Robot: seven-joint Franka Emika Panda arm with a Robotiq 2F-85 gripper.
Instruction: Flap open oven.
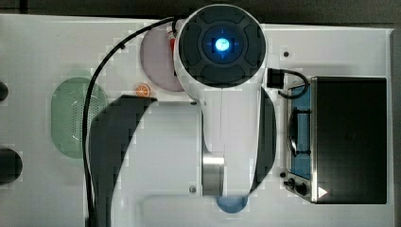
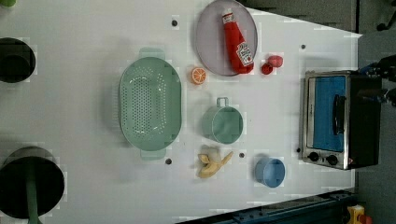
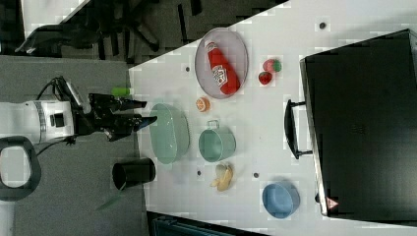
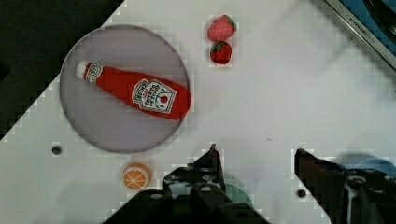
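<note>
The oven stands at the left view's right edge, with a silver front frame, two dark knobs and a black top. Its blue glass flap door is shut, and the bar handle lies flat along it. My gripper hangs high above the table on the white arm, well away from the oven. Its dark fingers stand apart with nothing between them, so the gripper is open. The oven's corner shows in the wrist view.
On the table are a ketchup bottle on a grey plate, two strawberries, an orange slice, a green colander, a green cup, a banana and a blue bowl. Black cylinders stand at the left view's left edge.
</note>
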